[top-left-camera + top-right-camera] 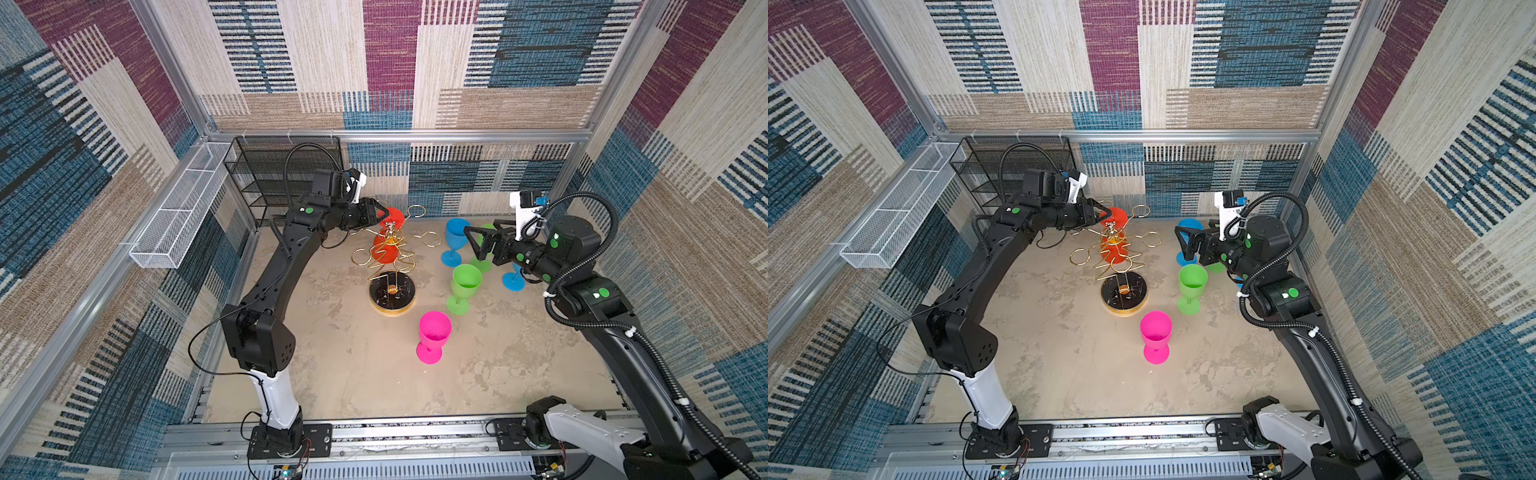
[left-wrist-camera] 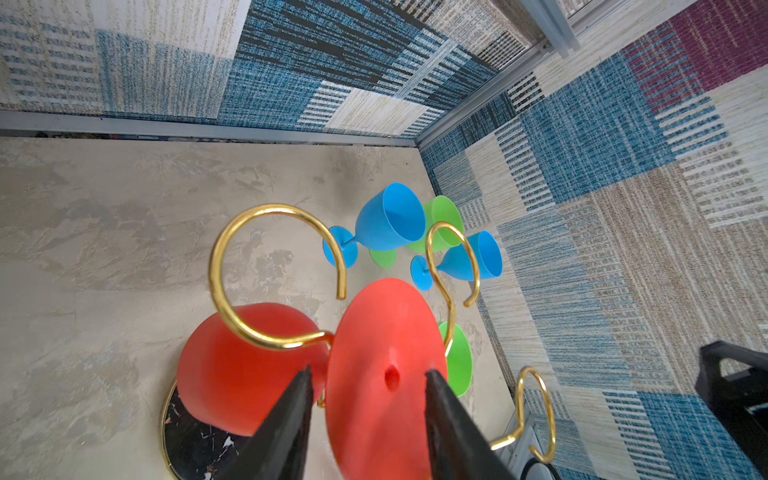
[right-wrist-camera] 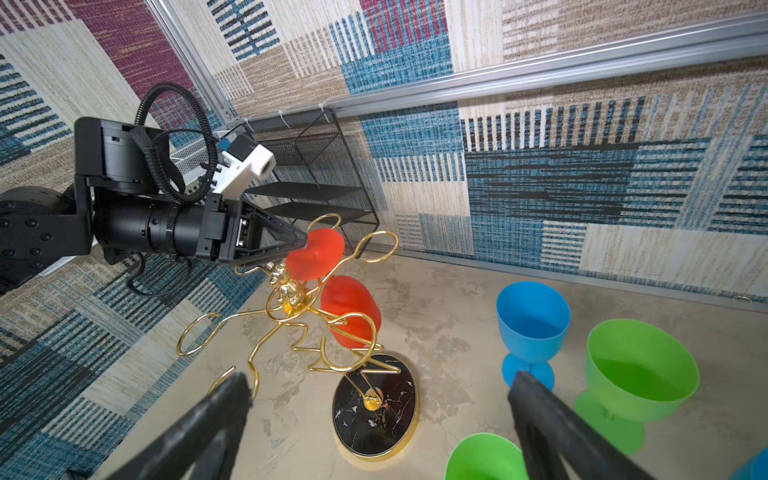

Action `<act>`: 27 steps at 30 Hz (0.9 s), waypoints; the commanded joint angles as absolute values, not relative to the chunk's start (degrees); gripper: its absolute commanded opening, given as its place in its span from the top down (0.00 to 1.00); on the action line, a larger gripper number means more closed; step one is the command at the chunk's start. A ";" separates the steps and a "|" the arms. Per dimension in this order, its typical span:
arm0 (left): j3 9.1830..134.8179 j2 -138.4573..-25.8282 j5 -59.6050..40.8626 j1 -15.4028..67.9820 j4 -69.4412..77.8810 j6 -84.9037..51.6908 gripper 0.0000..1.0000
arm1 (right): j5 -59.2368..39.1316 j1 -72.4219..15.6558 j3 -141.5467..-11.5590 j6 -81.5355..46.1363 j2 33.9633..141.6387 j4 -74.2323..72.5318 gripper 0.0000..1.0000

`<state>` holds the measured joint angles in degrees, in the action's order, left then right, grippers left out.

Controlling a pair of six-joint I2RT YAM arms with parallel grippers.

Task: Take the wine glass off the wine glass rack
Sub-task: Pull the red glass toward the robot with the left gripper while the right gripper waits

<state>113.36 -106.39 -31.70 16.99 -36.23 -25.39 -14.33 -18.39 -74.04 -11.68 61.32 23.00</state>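
A red wine glass hangs upside down on the gold wire wine glass rack (image 1: 392,293) (image 1: 1124,293) (image 3: 374,411), with its round foot (image 1: 392,216) (image 2: 386,332) on top and its bowl (image 1: 384,251) (image 3: 349,311) below a ring arm. My left gripper (image 1: 384,212) (image 1: 1106,210) (image 2: 369,372) (image 3: 305,239) reaches in from the left and straddles that foot, its jaws partly closed. A narrow gap shows beside one fingertip (image 2: 305,378). My right gripper (image 1: 471,245) (image 1: 1181,245) (image 3: 380,377) hovers wide open to the rack's right, holding nothing.
Right of the rack stand two blue glasses (image 1: 457,232) (image 1: 513,280) and two green ones (image 1: 465,282) (image 1: 484,249). A pink glass (image 1: 434,332) stands in front of it. A black mesh shelf (image 1: 282,174) and a white mesh basket (image 1: 183,208) sit at the back left.
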 commanded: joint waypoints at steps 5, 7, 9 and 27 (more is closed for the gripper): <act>113.58 -106.49 -31.01 17.11 -35.78 -26.97 0.63 | -13.18 -18.43 -73.44 -11.24 60.57 22.06 0.01; 113.64 -106.34 -31.18 17.06 -35.53 -27.16 0.66 | -13.04 -18.40 -73.22 -11.25 60.47 22.06 0.01; 113.49 -106.12 -31.15 17.07 -35.42 -27.39 0.70 | -13.05 -18.41 -73.05 -11.17 60.38 21.99 0.01; 112.65 -105.50 -32.70 17.05 -33.02 -30.06 0.94 | -12.28 -18.42 -72.43 -10.76 58.97 22.59 0.01</act>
<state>112.79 -105.89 -32.82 16.99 -33.21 -28.58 -12.91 -18.37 -72.47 -11.25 59.20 23.64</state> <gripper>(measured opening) 0.075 0.993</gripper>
